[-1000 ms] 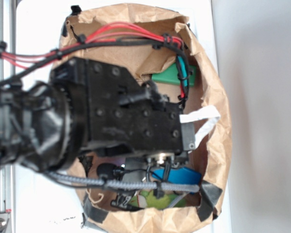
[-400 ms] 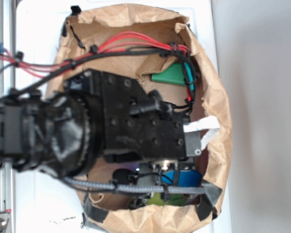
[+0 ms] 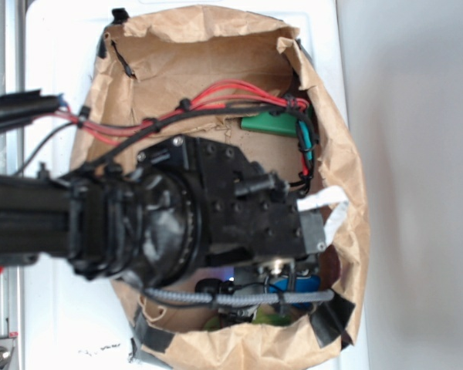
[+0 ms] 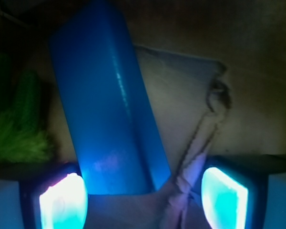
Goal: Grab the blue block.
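**Hand lower in the bag, fingers spread at the blue block**

The hand [image 4: 143, 198] is spread: in the wrist view its two glowing fingertips [image 4: 62, 202] stand well apart at the bottom edge, and the near end of the blue block [image 4: 107, 102] lies between them, closer to the left one. No finger is pressed against the block. The block lies flat on the bag's floor, slanting up and to the left, with a green leafy toy [image 4: 16, 129] beside it and a strip of crumpled paper [image 4: 200, 143] on its other side.

From outside, the arm [image 3: 177, 223] has moved further down and deeper into the brown paper bag [image 3: 347, 193] than a second ago. It now hides most of the block, leaving a blue sliver [image 3: 293, 297] near the bag's lower rim. The red cables [image 3: 216, 104] have dropped lower too. The green block [image 3: 266, 123] at the far end has not moved.
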